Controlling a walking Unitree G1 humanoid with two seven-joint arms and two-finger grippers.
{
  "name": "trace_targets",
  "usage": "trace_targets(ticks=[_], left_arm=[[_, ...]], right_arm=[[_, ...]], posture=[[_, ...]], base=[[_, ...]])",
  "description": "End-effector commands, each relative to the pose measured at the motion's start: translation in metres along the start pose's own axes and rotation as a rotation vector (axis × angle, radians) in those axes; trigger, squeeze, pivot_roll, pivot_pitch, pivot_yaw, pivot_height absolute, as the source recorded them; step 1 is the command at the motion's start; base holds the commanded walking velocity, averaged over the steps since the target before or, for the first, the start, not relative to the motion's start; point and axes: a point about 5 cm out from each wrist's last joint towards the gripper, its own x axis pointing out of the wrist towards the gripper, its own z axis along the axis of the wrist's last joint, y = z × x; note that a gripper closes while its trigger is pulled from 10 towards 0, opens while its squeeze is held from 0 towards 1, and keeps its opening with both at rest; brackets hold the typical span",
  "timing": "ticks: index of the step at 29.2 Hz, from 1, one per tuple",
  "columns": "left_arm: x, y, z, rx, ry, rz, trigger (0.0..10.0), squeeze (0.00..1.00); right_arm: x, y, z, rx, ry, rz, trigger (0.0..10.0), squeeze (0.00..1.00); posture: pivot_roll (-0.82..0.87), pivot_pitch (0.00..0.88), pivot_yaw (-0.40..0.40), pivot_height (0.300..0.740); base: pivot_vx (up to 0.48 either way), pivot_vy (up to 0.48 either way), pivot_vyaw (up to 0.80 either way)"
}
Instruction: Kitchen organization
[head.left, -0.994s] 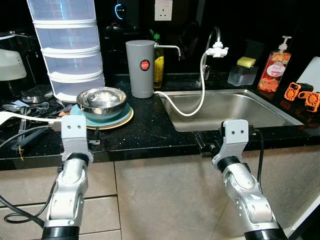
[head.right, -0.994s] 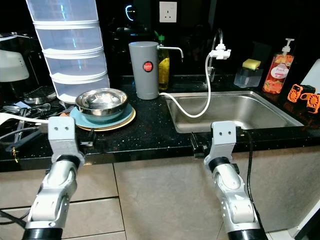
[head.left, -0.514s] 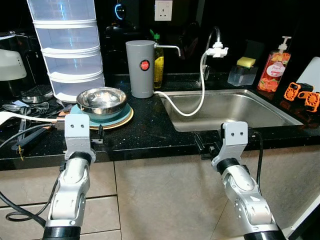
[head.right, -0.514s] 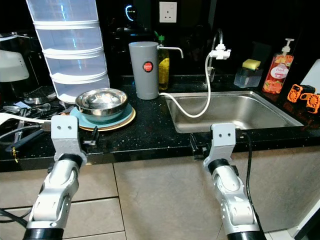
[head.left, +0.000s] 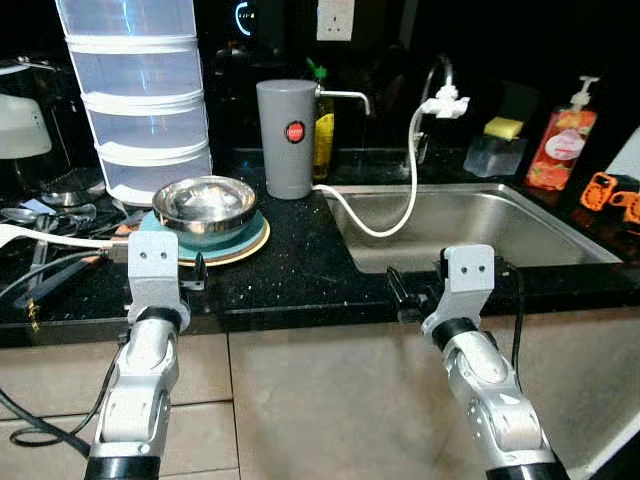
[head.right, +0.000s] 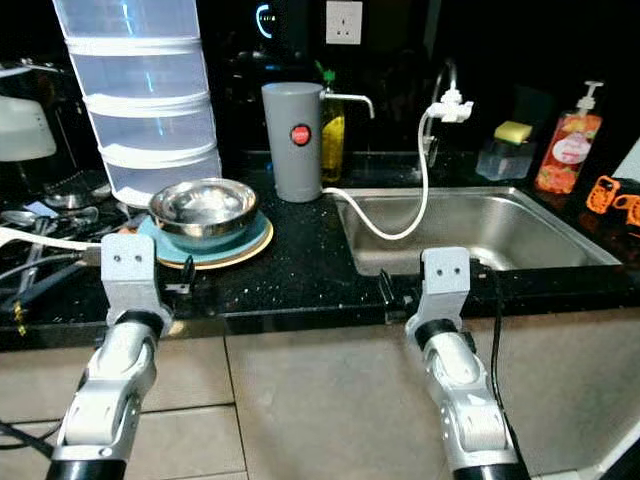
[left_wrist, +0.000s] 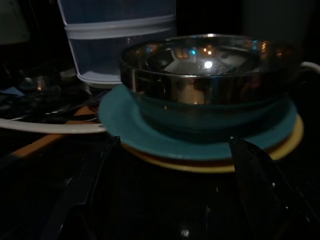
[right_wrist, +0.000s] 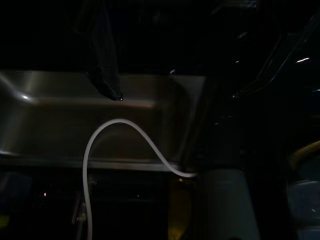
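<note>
A steel bowl (head.left: 203, 199) sits in a teal plate (head.left: 247, 231), which is stacked on a yellow plate (head.left: 258, 241) on the black counter (head.left: 290, 265). My left gripper (head.left: 186, 272) hovers low at the counter's front edge just before the plates. It is open, and in the left wrist view its fingers (left_wrist: 80, 195) stand wide apart with the bowl (left_wrist: 200, 70) ahead of them. My right gripper (head.left: 415, 290) is open at the counter edge in front of the steel sink (head.left: 560, 240). In the right wrist view a white hose (right_wrist: 125, 130) curves across the basin.
A tall stack of clear tubs (head.left: 140, 100) and a grey canister (head.left: 284, 138) stand behind the plates. Utensils (head.left: 50, 215) lie at the left. A faucet (head.left: 440, 100), sponge holder (head.left: 497, 145), soap bottle (head.left: 565, 150) and orange items (head.left: 610, 190) ring the sink.
The camera has shifted a little, so everything sits slightly further right. My left gripper has edged nearer the plates. The right gripper holds about the same place.
</note>
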Motion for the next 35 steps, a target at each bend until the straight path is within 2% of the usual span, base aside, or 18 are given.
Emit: trace_targets(ticks=[1, 6, 13, 35], left_arm=[[-0.0022, -0.0012, 0.0003, 0.008, -0.003, -0.007, 10.0, 0.0], [-0.0034, -0.0077, 0.0048, 0.048, -0.04, -0.043, 10.0, 0.0], [-0.0038, -0.0105, 0.0065, 0.052, -0.049, -0.057, 10.0, 0.0], [-0.0051, -0.0089, 0.0033, 0.076, -0.045, -0.044, 10.0, 0.0]], right_arm=[[-0.001, -0.0033, -0.0011, 0.011, 0.006, -0.014, 10.0, 0.0], [-0.0011, -0.004, -0.0008, 0.01, 0.005, -0.018, 10.0, 0.0], [-0.0012, -0.0045, -0.0008, 0.01, 0.004, -0.021, 10.0, 0.0], [-0.0005, -0.0027, 0.0006, 0.011, -0.002, -0.007, 10.0, 0.0]], posture=[[0.07, 0.034, -0.036, 0.74], [0.07, 0.035, -0.035, 0.74], [0.07, 0.034, -0.032, 0.74], [0.07, 0.027, -0.035, 0.74]], base=[[0.39, 0.0, 0.0], [0.058, 0.0, 0.0], [0.0, 0.0, 0.0], [0.0, 0.0, 0.0]])
